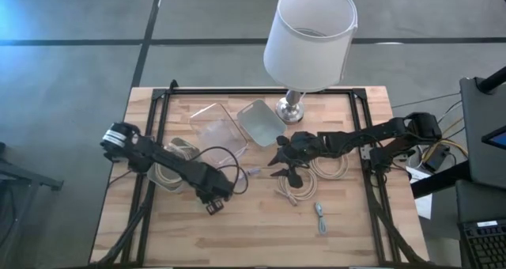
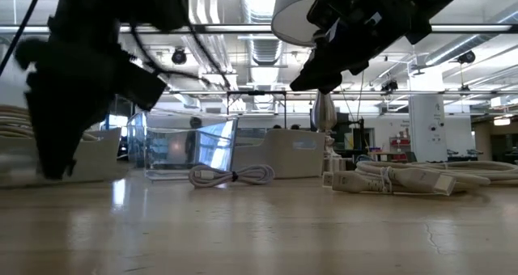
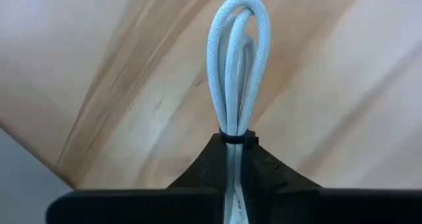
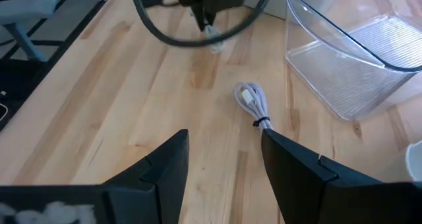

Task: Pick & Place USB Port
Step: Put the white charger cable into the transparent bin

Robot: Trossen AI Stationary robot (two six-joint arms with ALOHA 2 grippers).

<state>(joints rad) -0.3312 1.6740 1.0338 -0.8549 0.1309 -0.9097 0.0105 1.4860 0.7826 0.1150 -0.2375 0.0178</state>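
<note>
1. Pale braided cord (image 3: 236,66) is seen in the left wrist view as a folded loop rising out of the left gripper (image 3: 235,178); its lower part, below a thin dark tie, shows between the two dark fingers, which are pressed together on it.
2. In the high view the left gripper (image 1: 215,204) is found low over the wooden table (image 1: 261,237), near its front left, and the held cord cannot be made out there.
3. In the low view the left arm is shown only as a large dark mass at the left, cut off by the top edge; its fingertips cannot be told apart.
4. A second small coiled cable (image 4: 253,102) is seen lying flat on the wood in the right wrist view, ahead of the right gripper (image 4: 224,159), whose fingers are partly open with nothing between them. This coil lies just beside a clear plastic bin (image 4: 349,59), not touching it as far as can be told.
5. In the high view the right gripper (image 1: 283,160) is placed near the table's middle, above a bundle of white cables (image 1: 312,170), in front of the lamp (image 1: 308,39).
6. Another small cable (image 1: 320,216) lies alone near the front right.
7. The bin's far wall is cut off in the right wrist view.
</note>
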